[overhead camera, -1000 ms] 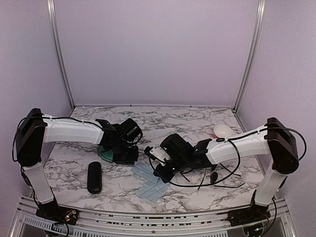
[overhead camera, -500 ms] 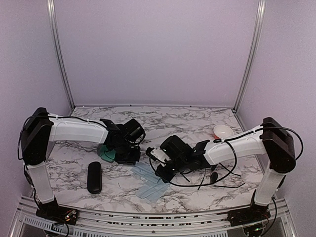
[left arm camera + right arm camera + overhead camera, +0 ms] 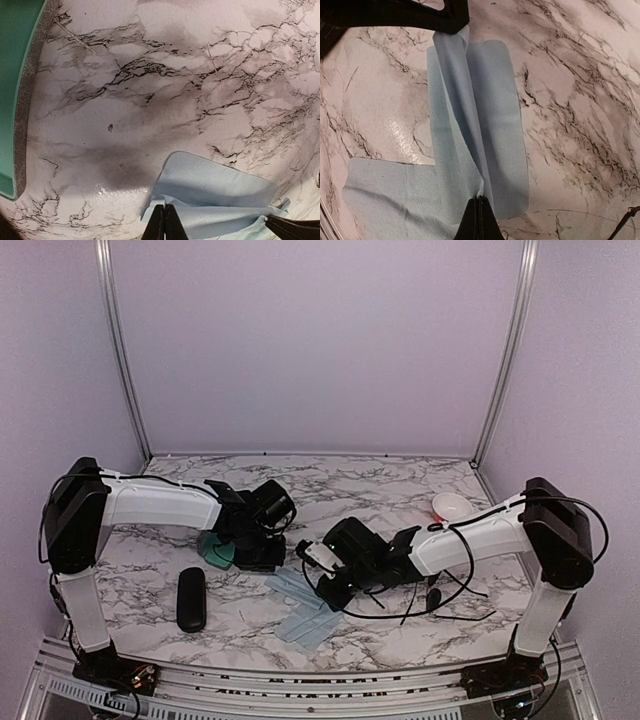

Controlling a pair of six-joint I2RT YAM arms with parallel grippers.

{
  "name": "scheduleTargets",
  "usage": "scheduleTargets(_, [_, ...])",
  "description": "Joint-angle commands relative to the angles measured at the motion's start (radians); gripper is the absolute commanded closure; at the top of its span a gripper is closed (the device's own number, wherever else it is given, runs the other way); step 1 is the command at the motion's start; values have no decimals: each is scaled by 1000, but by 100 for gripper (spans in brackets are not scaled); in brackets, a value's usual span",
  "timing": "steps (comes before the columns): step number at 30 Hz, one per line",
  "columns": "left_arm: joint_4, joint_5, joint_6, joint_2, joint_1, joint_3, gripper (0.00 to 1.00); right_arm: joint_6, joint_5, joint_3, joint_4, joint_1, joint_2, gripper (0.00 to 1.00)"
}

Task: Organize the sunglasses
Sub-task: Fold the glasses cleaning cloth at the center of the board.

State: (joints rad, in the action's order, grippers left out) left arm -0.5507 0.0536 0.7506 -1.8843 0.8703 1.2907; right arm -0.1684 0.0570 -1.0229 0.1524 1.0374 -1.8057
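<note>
Left tool [image 3: 163,220] and right tool [image 3: 479,212] each pinch the blue cloth [image 3: 470,100]; sunglasses [image 3: 433,597] lie just right of the right tool.

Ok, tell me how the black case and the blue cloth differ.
The black case is dark and rounded; the blue cloth is pale, thin and creased. The case lies untouched; the cloth is pinched by the left end effector and the right end effector. Both rest on the marble table.

Sunglasses [image 3: 433,597] by the desk's [image 3: 400,480] right edge half lost under the right arm [image 3: 470,532], wire frames too thin to sort out, left wrist view clips the green piece [image 3: 15,75] and blue cloth [image 3: 215,200].
</note>
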Motion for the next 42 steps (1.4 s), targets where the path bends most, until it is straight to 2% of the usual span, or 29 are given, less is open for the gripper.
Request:
scheduleTargets(1, [-21,23,-13,-25,-5,22,98,5,-21,0,-9,-9,-21,100])
scheduleTargets(11, [-6,26,-16,-39,-4,25,98,1,-48,-1,-1,-10,-23,100])
scheduleTargets(14, [8,28,-19,-47,-5,30,94,-5,-67,-2,4,-10,-25,100])
scheduleTargets(19, [17,37,-25,-64,-5,53,88,-15,-99,-7,11,-15,-34,81])
scheduleTargets(21, [18,45,-27,-62,-5,65,84,-19,-119,-14,19,-17,-34,76])
scheduleTargets(25, [18,93,-37,-30,-5,69,69,-27,-150,-24,27,-23,-17,71])
scheduleTargets(27, [16,124,-49,-5,-5,67,65,-34,-163,-32,31,-31,-13,70])
scheduleTargets(35, [31,181,-109,107,6,-27,65,-20,-215,-104,89,-33,-36,66])
scheduleTargets(42, [66,182,-103,165,24,-144,67,-20,-146,-114,74,-34,-35,66])
